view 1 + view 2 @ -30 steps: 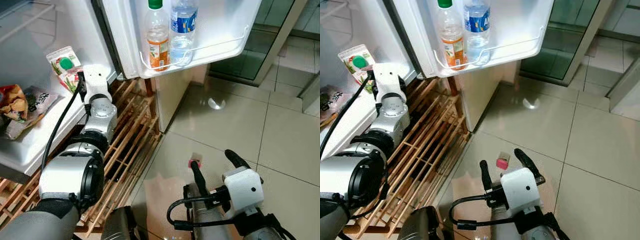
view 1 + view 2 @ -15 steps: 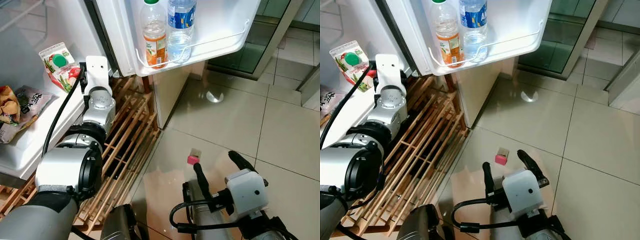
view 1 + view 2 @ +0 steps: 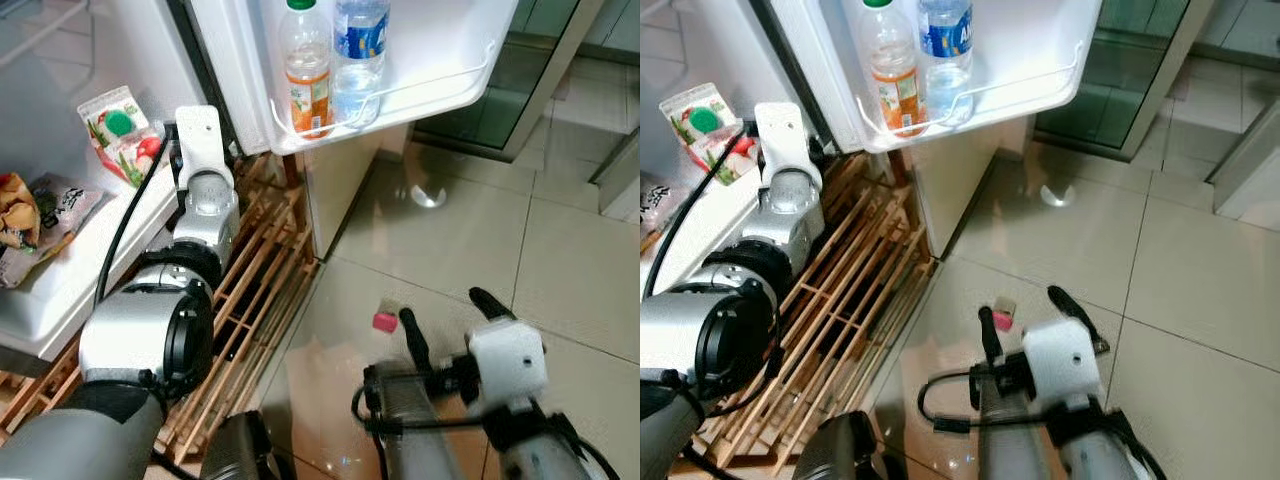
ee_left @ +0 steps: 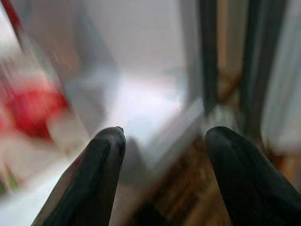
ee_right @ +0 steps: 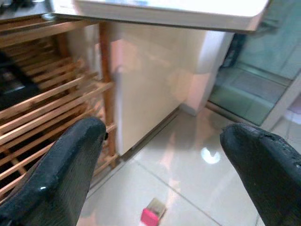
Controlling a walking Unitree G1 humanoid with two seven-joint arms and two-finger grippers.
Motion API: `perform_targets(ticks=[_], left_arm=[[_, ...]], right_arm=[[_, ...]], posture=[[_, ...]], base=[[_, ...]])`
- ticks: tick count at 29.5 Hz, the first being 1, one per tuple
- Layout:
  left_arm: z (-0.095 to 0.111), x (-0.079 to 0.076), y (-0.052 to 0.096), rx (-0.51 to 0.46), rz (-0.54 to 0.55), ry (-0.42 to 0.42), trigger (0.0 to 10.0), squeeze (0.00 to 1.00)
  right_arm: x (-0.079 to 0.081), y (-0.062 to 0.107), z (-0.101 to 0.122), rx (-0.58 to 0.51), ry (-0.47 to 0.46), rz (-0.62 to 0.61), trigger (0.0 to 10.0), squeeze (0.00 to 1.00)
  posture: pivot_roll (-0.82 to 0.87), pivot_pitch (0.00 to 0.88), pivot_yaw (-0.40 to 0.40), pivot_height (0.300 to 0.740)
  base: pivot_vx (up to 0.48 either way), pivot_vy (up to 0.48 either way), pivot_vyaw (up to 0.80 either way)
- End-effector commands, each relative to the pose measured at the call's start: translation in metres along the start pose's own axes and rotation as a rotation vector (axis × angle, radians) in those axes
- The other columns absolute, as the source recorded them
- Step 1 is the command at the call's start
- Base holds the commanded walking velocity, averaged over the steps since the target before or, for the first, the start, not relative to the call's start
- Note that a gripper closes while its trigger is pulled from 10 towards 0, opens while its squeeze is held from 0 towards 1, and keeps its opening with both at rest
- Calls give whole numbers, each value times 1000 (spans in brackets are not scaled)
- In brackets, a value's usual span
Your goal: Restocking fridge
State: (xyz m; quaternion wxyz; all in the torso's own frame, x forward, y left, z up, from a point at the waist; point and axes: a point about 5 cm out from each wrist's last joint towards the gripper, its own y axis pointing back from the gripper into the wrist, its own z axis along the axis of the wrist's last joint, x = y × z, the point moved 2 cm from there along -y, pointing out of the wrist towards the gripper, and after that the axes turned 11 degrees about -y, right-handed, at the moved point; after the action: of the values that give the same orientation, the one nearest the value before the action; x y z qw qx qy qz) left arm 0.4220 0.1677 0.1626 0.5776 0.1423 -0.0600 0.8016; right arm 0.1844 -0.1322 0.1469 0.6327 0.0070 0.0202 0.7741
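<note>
A juice carton (image 3: 120, 134) with a green cap stands on the white fridge shelf (image 3: 70, 280) at the left. My left arm reaches toward it, its wrist block (image 3: 199, 132) just right of the carton. The left gripper (image 4: 164, 136) is open with nothing between its fingers; a red blur lies off to one side. In the open door's shelf (image 3: 440, 85) stand an orange juice bottle (image 3: 306, 70) and a water bottle (image 3: 358, 50). My right gripper (image 3: 450, 318) hangs open over the tiled floor, holding nothing.
Snack bags (image 3: 30, 215) lie on the fridge shelf left of the carton. A wooden slatted rack (image 3: 255, 270) sits under the fridge. A small pink block (image 3: 385, 321) lies on the floor by the right gripper. A glass door (image 3: 560, 60) is at the back right.
My right arm has pushed forward a little, still open. The left wrist has edged right, away from the carton. The view has shifted slightly.
</note>
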Motion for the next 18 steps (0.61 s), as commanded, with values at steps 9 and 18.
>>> perform_targets(ticks=[9,18], left_arm=[[-14,11,7,-181,-173,9,10000,0],[-55,10,79,-185,-381,150,10000,0]], right_arm=[[-21,-42,-16,-7,-157,-71,10000,388],[-24,-73,-14,-58,-155,-89,10000,388]], posture=[[-374,0,97,638],[-299,0,117,643]], base=[[0,0,0],[0,0,0]])
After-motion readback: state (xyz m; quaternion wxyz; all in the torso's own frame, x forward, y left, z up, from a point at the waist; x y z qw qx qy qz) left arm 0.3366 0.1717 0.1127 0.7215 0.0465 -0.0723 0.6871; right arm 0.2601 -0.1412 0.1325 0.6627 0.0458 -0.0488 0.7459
